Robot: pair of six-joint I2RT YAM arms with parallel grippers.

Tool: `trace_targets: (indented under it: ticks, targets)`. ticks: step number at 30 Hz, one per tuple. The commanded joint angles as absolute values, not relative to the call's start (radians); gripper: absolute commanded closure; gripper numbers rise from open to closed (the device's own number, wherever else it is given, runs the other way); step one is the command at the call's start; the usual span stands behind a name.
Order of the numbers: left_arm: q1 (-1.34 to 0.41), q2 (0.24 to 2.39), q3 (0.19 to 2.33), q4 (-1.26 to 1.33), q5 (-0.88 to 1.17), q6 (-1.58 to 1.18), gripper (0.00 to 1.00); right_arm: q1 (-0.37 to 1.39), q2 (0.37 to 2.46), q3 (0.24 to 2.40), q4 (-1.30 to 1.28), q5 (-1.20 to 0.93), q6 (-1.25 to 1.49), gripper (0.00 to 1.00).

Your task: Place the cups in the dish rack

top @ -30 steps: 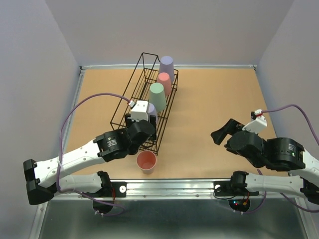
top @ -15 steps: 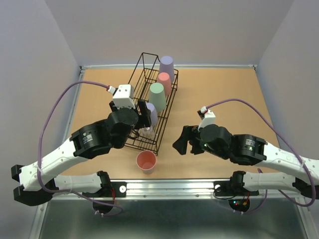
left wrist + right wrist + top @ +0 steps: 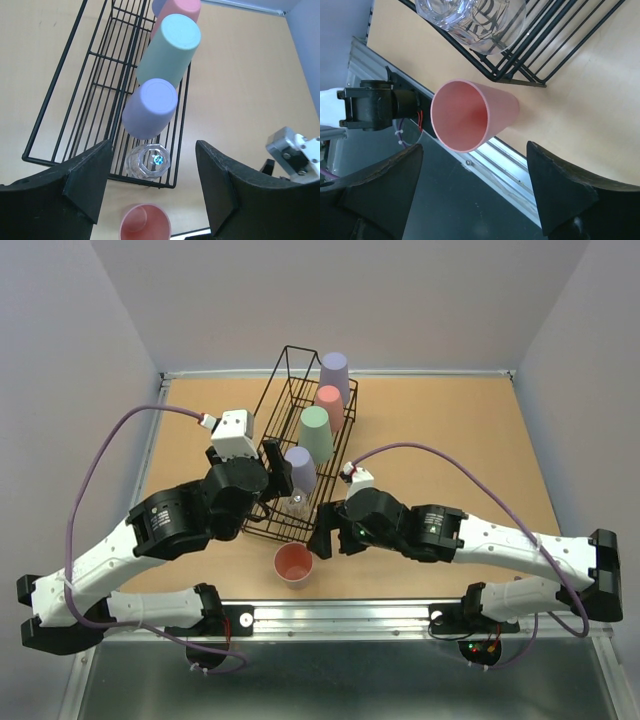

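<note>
Salmon cup (image 3: 470,115) now faces arrived right fingers (image 3: 375,195), released like the left fingers (image 3: 85,175).

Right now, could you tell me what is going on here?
Two arms are loading cups into the black wire dish rack. Five sit upside down in it: two lavender cups, a pink cup, a mint green cup, a clear tumbler. The last salmon-pink cup stands upright on the table by the rack's near end, the open right end effector facing it. The left end effector hangs open, empty, above the rack.
</note>
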State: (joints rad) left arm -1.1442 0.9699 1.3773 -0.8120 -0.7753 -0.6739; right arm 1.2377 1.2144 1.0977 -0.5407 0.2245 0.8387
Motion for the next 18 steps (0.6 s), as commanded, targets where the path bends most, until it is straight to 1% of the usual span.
trace_targets:
  ticks: [1, 3, 5, 6, 9, 12, 18]
  targets:
    - [-1.149, 0.933, 1.427, -0.848, -0.793, -0.73, 0.21, 1.239, 1.258, 1.074, -0.443, 0.17, 0.857, 0.14]
    - [-1.149, 0.92, 1.427, -0.857, -0.788, -0.736, 0.21, 1.238, 1.281, 1.063, -0.43, 0.166, 0.879, 0.16]
    - [-1.149, 0.907, 1.424, -0.864, -0.785, -0.745, 0.21, 1.239, 1.295, 1.058, -0.414, 0.163, 0.894, 0.21]
    - [-1.149, 0.902, 1.42, -0.864, -0.784, -0.747, 0.21, 1.238, 1.305, 1.052, -0.41, 0.158, 0.9, 0.25]
    - [-1.15, 0.884, 1.414, -0.865, -0.779, -0.756, 0.21, 1.239, 1.318, 1.046, -0.391, 0.155, 0.916, 0.31]
    - [-1.149, 0.868, 1.407, -0.865, -0.772, -0.758, 0.22, 1.239, 1.338, 1.037, -0.382, 0.147, 0.931, 0.39]
    - [-1.149, 0.844, 1.394, -0.87, -0.767, -0.758, 0.22, 1.256, 1.377, 1.012, -0.359, 0.158, 0.966, 0.45]
